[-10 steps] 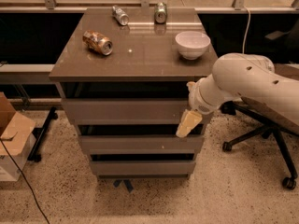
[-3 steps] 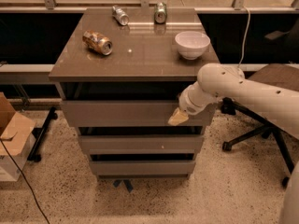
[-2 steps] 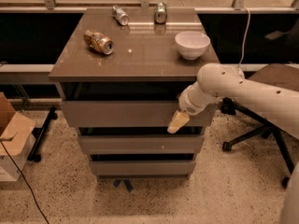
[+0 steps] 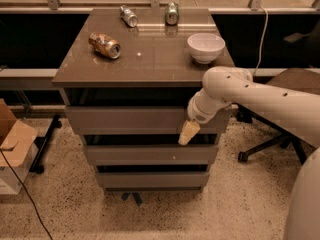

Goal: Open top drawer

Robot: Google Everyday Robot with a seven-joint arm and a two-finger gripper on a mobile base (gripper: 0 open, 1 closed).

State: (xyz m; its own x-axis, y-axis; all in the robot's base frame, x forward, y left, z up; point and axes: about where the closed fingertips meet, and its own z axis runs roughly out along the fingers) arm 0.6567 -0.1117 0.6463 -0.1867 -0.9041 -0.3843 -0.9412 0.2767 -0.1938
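The top drawer (image 4: 130, 120) is the wide grey-brown flat front just under the cabinet's top, with a dark gap above it. My gripper (image 4: 188, 133) comes in from the right on a white arm and points down. Its yellowish tip sits at the lower right edge of the top drawer's front, over the gap to the middle drawer (image 4: 150, 154). The bottom drawer (image 4: 150, 179) lies below that.
On the cabinet top (image 4: 150, 59) lie a brown can (image 4: 105, 45) on its side, a silver can (image 4: 129, 16), a green can (image 4: 172, 13) and a white bowl (image 4: 205, 47). An office chair (image 4: 280, 129) stands at the right, a cardboard box (image 4: 12, 144) and cable at the left.
The gripper has moved left from the cabinet's right edge onto the top drawer's front, then dipped slightly to its lower edge. The drawer front looks unmoved.
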